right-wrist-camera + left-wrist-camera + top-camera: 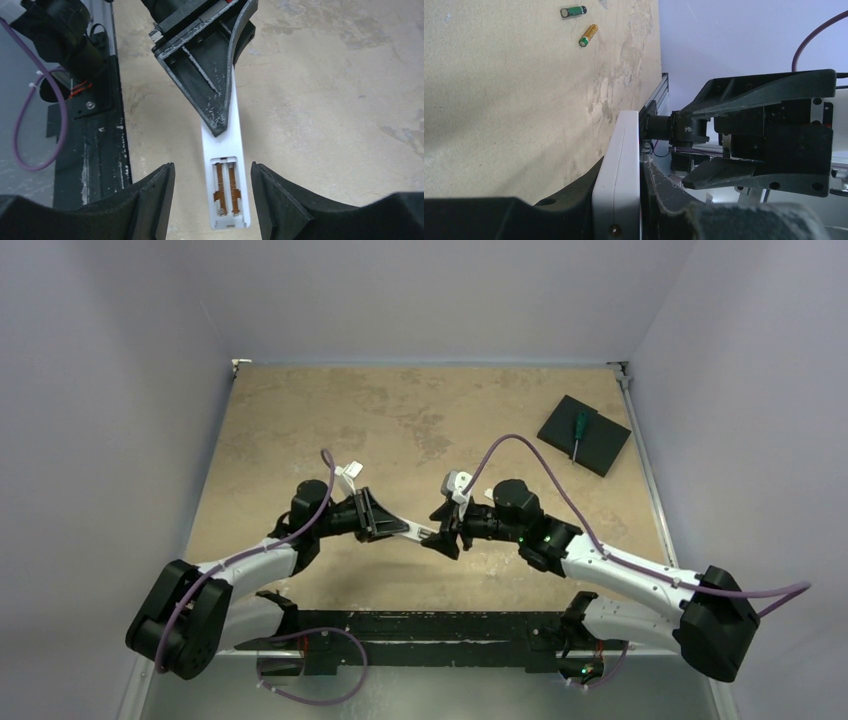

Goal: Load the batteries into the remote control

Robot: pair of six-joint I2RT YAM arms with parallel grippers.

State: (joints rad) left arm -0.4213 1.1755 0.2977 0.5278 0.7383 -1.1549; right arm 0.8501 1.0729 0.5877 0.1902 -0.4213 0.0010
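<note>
Left end effector clamped narrowly on remote control, whose long axis runs between the open, empty jaws of right end effector. Recess bare. Dark battery and gold battery lie on tabletop, well ahead of left end effector

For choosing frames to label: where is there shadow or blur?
Top view: even light, soft shadow beneath the arms. Left wrist view: gold battery sharp, near remote slightly soft. Right wrist view: recess sharp, right pincer softer at the bottom edge.
</note>
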